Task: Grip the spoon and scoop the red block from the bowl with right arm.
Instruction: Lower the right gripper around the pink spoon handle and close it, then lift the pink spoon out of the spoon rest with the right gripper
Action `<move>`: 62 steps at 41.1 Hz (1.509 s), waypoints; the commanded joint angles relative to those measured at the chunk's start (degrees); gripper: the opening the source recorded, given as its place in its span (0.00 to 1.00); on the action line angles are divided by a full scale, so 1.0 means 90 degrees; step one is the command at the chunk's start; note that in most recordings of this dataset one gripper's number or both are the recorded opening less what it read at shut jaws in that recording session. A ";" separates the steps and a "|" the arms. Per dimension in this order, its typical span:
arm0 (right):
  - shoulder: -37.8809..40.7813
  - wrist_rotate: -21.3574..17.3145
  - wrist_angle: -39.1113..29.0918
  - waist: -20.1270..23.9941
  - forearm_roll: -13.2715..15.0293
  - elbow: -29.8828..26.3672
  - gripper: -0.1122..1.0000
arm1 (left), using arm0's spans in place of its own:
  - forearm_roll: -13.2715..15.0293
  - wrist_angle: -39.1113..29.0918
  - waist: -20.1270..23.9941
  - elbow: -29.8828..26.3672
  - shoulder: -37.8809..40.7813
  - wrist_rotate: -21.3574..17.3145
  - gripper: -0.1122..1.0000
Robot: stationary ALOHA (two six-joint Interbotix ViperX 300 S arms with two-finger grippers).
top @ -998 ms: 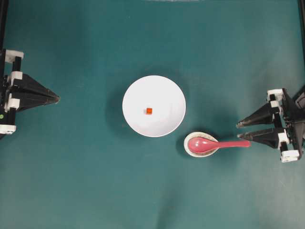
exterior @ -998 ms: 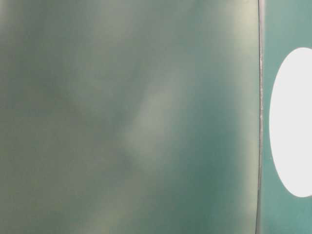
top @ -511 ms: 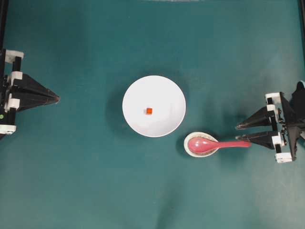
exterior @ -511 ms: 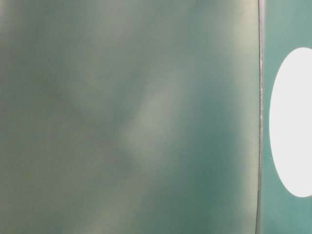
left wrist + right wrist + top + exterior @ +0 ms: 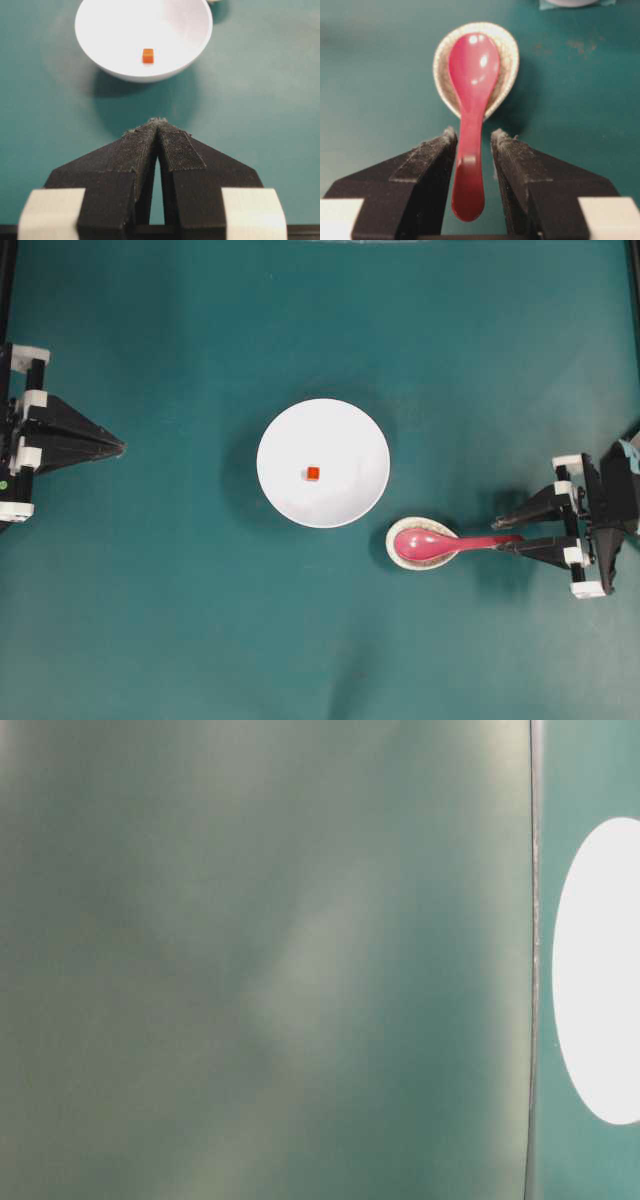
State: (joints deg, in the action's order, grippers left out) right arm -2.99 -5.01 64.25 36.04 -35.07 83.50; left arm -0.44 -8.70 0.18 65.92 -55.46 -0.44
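We have the right gripper (image 5: 472,137) with its jaws spread wide on either side of the spoon (image 5: 471,95), straddling the handle with nothing clamped yet. The spoon lies with its scoop in the speckled spoon rest (image 5: 509,60) and its handle pointing toward us, out over the green worktop (image 5: 200,620).

To do this well, we want the jaws to close squarely on the handle, a little back from the scoop, with the handle centred between the pads so the spoon doesn't twist as it lifts.

The red block (image 5: 313,473) sits near the middle of the bowl (image 5: 345,430), which stands just beside the spoon rest, up and to the left in the overhead view. The rest is the one thing in our way: we judge the scoop must lift clear of its rim first.

The left gripper (image 5: 158,122) is parked well apart, jaws pressed together on nothing.
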 commanded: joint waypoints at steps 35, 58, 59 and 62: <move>0.0859 -0.0020 0.0518 0.0342 -0.0322 -0.0107 0.48 | -0.0020 0.0029 0.0020 -0.0166 0.0098 -0.0010 0.10; 0.1055 0.0020 0.0781 0.0557 -0.0313 -0.0117 0.47 | -0.0020 0.0029 0.0020 -0.0156 0.0098 -0.0010 0.10; 0.1055 0.0029 0.0801 0.0557 -0.0313 -0.0117 0.47 | -0.0020 0.0029 0.0020 -0.0156 0.0098 -0.0010 0.10; 0.1055 0.0049 0.0869 0.0547 -0.0322 -0.0117 0.47 | -0.0010 0.0020 0.0020 -0.0156 0.0098 -0.0010 0.10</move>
State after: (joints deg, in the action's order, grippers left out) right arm 6.86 -4.66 70.93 40.69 -37.79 82.62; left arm -0.44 -8.79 0.18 65.92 -55.02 -0.44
